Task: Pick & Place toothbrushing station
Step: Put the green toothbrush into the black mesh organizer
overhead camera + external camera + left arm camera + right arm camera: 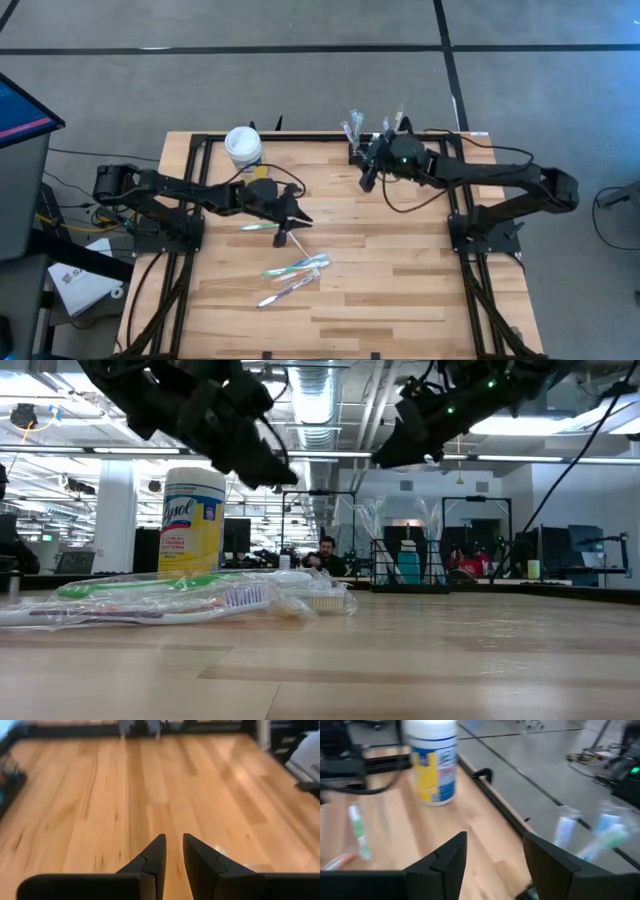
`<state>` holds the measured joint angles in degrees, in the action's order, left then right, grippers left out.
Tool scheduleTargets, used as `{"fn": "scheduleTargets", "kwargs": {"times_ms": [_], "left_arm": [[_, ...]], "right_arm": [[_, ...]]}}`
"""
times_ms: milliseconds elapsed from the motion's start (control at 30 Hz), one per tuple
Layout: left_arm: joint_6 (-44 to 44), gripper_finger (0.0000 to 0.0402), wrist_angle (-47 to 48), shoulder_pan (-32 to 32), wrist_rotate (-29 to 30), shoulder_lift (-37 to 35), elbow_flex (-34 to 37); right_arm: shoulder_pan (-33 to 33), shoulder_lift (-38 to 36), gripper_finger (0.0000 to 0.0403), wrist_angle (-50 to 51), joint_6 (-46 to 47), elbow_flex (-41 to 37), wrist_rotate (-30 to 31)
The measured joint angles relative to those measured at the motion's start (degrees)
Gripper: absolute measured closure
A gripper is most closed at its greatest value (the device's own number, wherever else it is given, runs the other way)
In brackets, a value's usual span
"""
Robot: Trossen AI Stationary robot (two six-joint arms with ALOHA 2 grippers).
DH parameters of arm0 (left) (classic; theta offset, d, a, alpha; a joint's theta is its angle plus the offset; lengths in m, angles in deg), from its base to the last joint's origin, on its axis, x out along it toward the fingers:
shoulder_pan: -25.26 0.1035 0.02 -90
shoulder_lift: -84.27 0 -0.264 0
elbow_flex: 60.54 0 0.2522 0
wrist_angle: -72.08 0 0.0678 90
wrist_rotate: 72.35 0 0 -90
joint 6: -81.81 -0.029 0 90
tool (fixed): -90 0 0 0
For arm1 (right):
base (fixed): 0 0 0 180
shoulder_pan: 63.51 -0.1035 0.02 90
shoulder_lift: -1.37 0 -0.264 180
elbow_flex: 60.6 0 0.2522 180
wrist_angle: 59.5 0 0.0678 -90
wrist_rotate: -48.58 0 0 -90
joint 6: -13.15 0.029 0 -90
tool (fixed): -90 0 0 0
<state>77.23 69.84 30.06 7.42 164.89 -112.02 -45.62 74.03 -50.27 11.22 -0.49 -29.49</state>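
Low view: wrapped toothbrushes lie loose on the near table. Left gripper hovers mid-table, jaws nearly together, empty. Right gripper hangs by the far edge, jaws apart, empty. The toothbrushing station stands at that far edge, already holding several brushes; judged partly complete, loose brushes remaining

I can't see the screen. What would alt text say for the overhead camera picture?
Two dark robot arms reach over a wooden table from opposite sides. The left hand hangs near the middle above wrapped toothbrushes, with a white tub at the back edge. The right hand is beside a small black wire caddy holding more toothbrushes at the back edge.
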Motion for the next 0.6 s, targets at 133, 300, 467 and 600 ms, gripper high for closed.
{"fn": "scheduleTargets", "kwargs": {"times_ms": [133,300,467,600], "left_arm": [[0.5,0.0344,6.1,0.0,3.5,0.0,0.0],[0.6,0.0339,13.1,0.0,6.4,0.0,0.0],[2.0,0.0326,19.4,0.0,8.0,0.0,0.0],[2.0,0.0315,24.0,0.0,9.0,0.0,0.0]], "right_arm": [[-3.2,0.7,0.0225,1.2,0.0,0.0,0.0],[-5.6,0.8,0.0232,1.3,0.0,0.0,0.1],[-6.7,0.8,0.0237,1.3,0.0,0.0,0.1],[-7.1,0.8,0.0239,1.6,0.0,0.0,0.1]]}}
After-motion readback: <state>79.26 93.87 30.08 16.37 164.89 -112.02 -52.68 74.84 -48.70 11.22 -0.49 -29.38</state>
